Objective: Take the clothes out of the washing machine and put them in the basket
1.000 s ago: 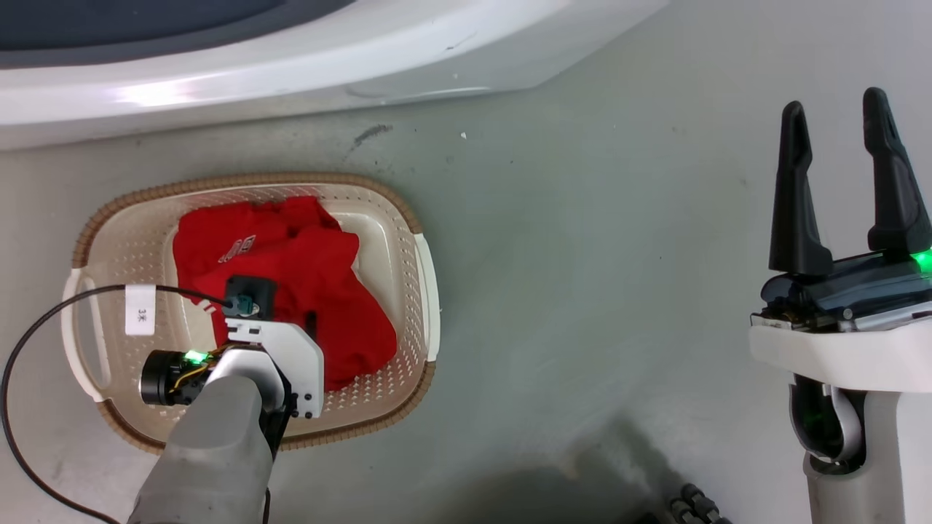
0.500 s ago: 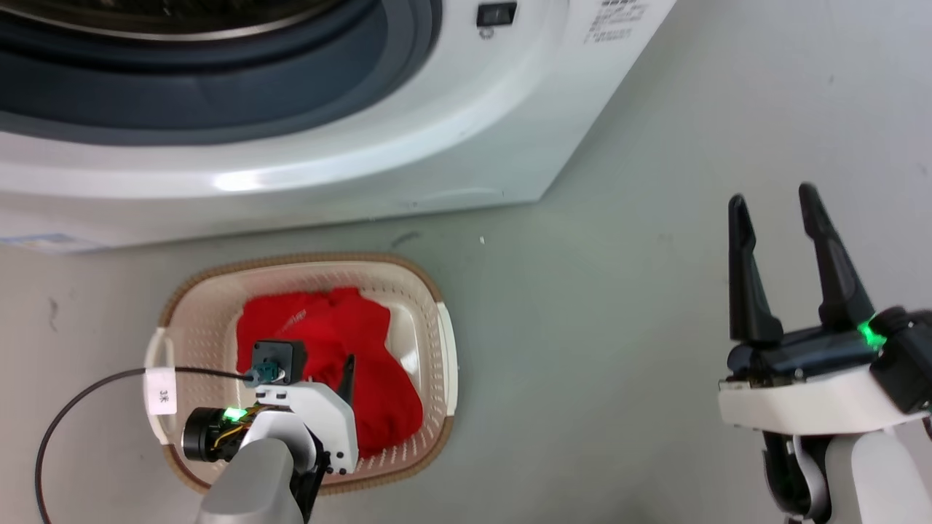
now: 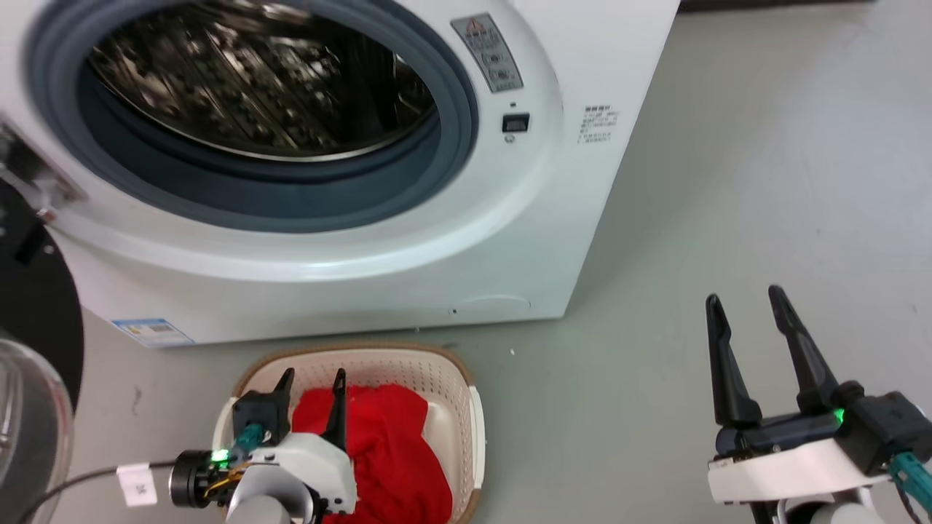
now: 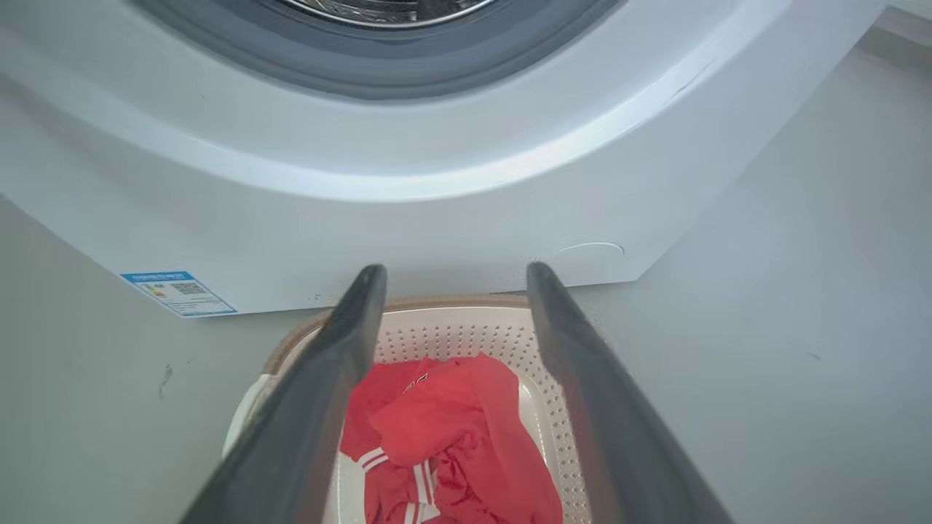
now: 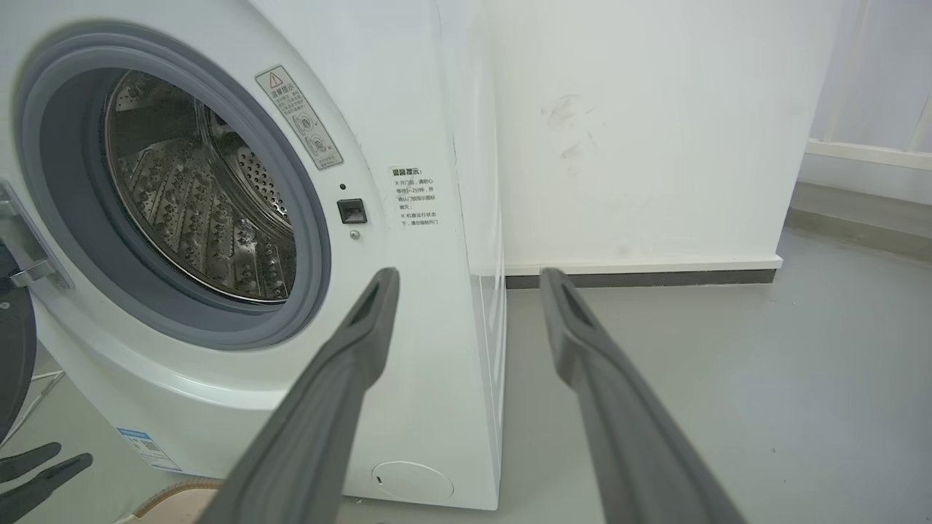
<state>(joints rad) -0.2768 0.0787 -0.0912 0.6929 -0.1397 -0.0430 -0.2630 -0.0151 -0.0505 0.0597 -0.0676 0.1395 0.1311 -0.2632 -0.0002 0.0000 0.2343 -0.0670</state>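
The washing machine (image 3: 510,240) stands with its porthole uncovered, and the steel drum (image 3: 262,73) shows bare metal. Before it on the floor sits the basket (image 3: 349,351) with the red clothes (image 3: 393,444) heaped inside. My left gripper (image 3: 313,377) hovers over the basket's left half, open and holding nothing. In the left wrist view its fingertips frame the basket (image 4: 451,335) and the clothes (image 4: 451,422) below the machine (image 4: 437,182). My right gripper (image 3: 744,297) hangs open over bare floor at the right; in the right wrist view the right gripper (image 5: 470,280) points at the machine's corner (image 5: 408,145).
The black-framed glass door (image 3: 29,349) swings out at the far left. A black cable with a white tag (image 3: 137,484) trails from my left wrist. A white wall and skirting (image 5: 641,266) stand behind the machine. Grey floor (image 3: 728,182) stretches to the right.
The head camera has tilted up, bringing the porthole and drum into view. My left gripper has lifted off the clothes and now points forward, open. The right gripper stays open.
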